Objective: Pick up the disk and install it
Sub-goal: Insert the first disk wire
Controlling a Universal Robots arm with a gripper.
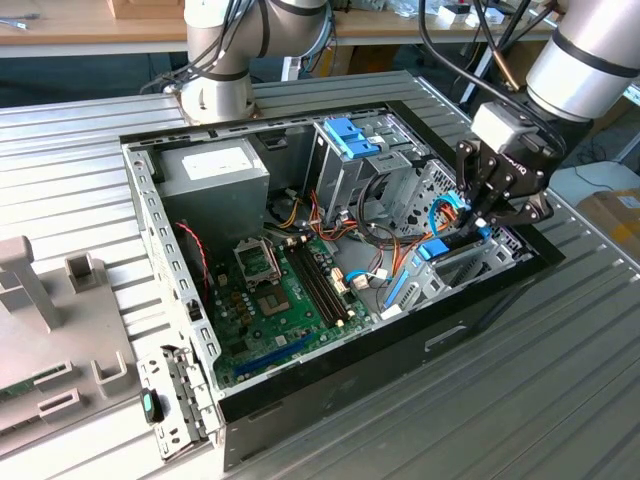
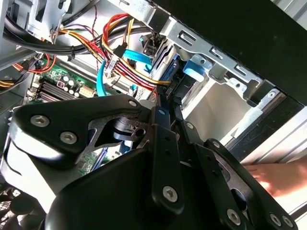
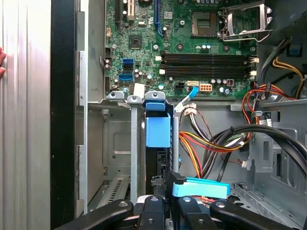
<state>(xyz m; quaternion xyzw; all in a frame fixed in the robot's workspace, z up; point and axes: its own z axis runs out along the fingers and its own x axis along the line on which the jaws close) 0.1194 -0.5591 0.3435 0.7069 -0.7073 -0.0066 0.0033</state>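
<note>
The disk stands on edge in the drive bay at the corner of the open computer case (image 1: pixel 330 365) on the exterior view's right. Its blue carrier frame (image 3: pixel 157 129) shows between the bay's silver rails, also as a blue tab (image 2: pixel 192 67) and a blue patch (image 1: pixel 432 248). My gripper (image 1: pixel 479 228) hangs directly over that bay. Its black fingers (image 3: pixel 154 206) sit close together at the disk's near end, with the carrier's end between them. In the second wrist view the fingers (image 2: pixel 162 143) converge to a narrow tip just above the bay.
A blue data connector (image 3: pixel 199 188) and bundles of coloured wires (image 3: pixel 211 143) crowd the space beside the bay. The motherboard (image 1: pixel 285 290), grey power supply (image 1: pixel 215 170) and silver cage with blue latch (image 1: pixel 352 140) lie further in. A person's hand (image 2: pixel 283 177) rests outside the case wall.
</note>
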